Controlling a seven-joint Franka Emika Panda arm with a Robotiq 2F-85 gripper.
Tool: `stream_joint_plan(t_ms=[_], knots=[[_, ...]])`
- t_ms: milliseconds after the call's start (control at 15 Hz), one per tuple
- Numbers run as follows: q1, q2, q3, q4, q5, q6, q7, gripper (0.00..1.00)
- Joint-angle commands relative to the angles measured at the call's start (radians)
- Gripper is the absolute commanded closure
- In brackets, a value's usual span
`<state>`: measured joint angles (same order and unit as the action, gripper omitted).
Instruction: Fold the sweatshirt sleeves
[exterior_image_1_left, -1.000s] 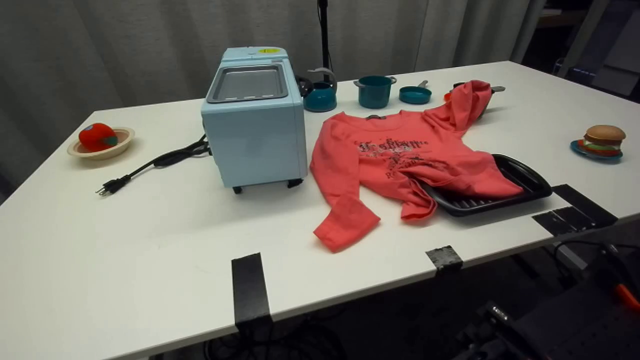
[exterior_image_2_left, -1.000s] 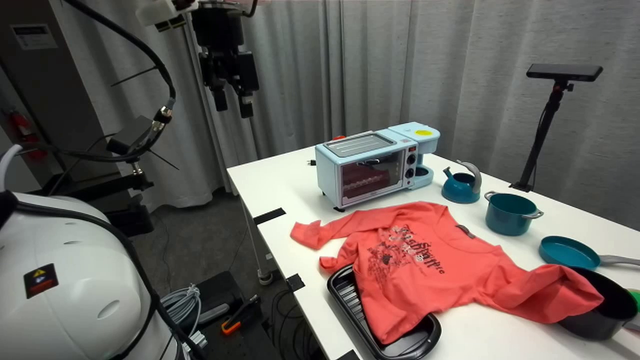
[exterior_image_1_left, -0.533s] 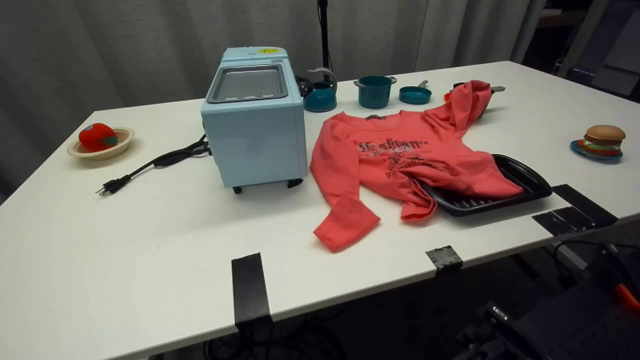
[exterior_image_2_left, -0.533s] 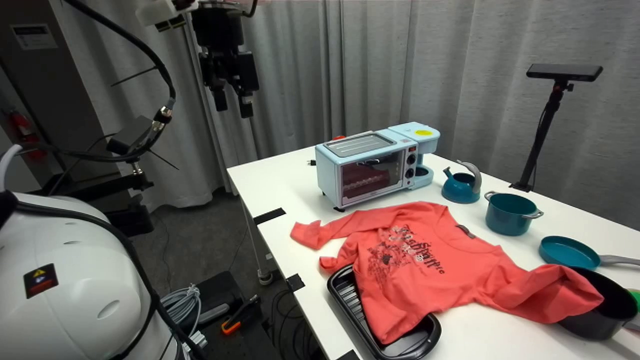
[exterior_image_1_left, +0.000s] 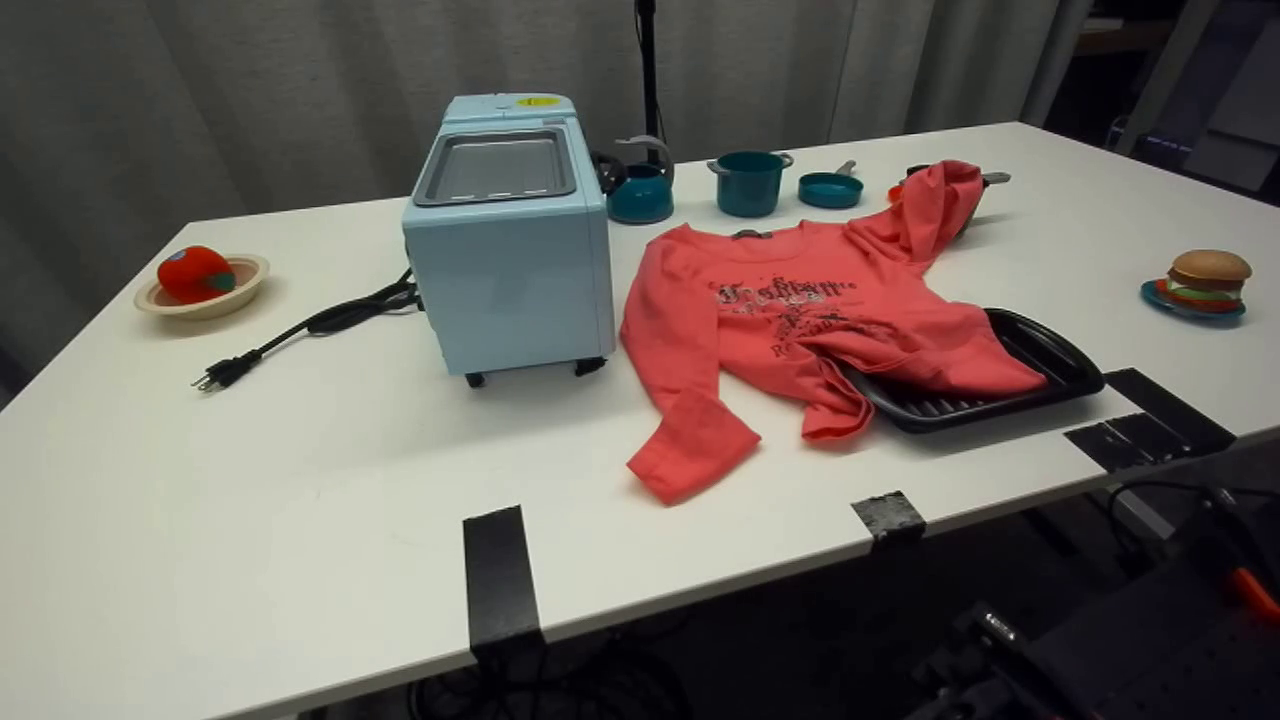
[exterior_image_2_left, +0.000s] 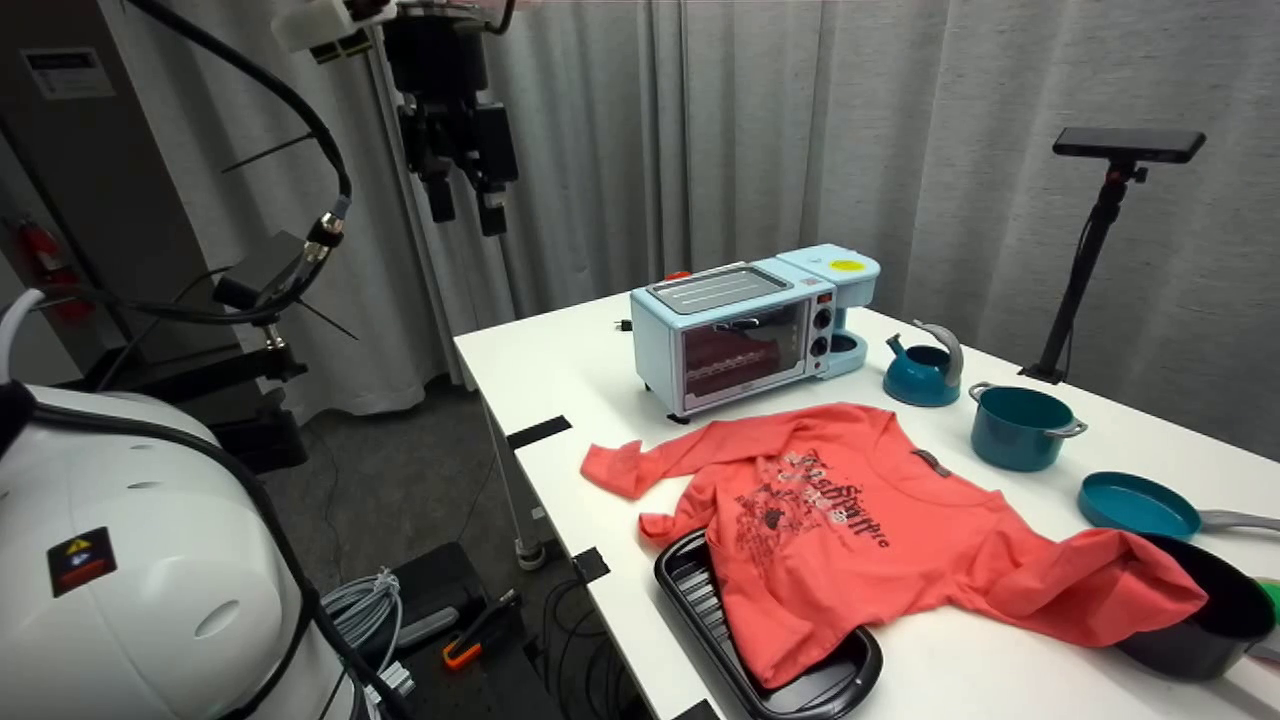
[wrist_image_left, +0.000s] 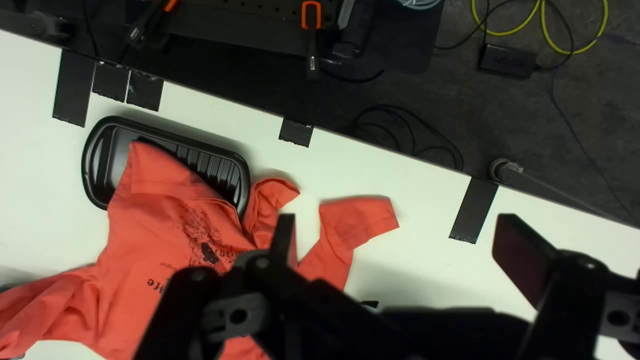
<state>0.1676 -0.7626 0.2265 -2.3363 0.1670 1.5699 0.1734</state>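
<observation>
The coral-red sweatshirt lies on the white table with its lettering up, and it shows in both exterior views. Its hem lies over a black ridged tray. One sleeve stretches along the light-blue appliance towards the table's front edge, its cuff end bent sideways. The other sleeve is bunched, its end draped against a black pot. My gripper is open and empty, high above the table. In the wrist view the gripper fingers stand wide apart, with the bent cuff between them far below.
The light-blue appliance stands beside the sweatshirt, its cord trailing away. A teal kettle, pot and pan stand behind the collar. A bowl with a red toy and a toy burger lie farther out.
</observation>
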Motion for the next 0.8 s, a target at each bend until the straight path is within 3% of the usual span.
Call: stream_joint_plan(t_ms=[0, 733], knots=[[-0.005, 0.001, 0.003, 0.003, 0.002, -0.003, -0.003, 0.00], [-0.019, 0.041, -0.010, 0.009, -0.039, 0.043, -0.035, 0.00]])
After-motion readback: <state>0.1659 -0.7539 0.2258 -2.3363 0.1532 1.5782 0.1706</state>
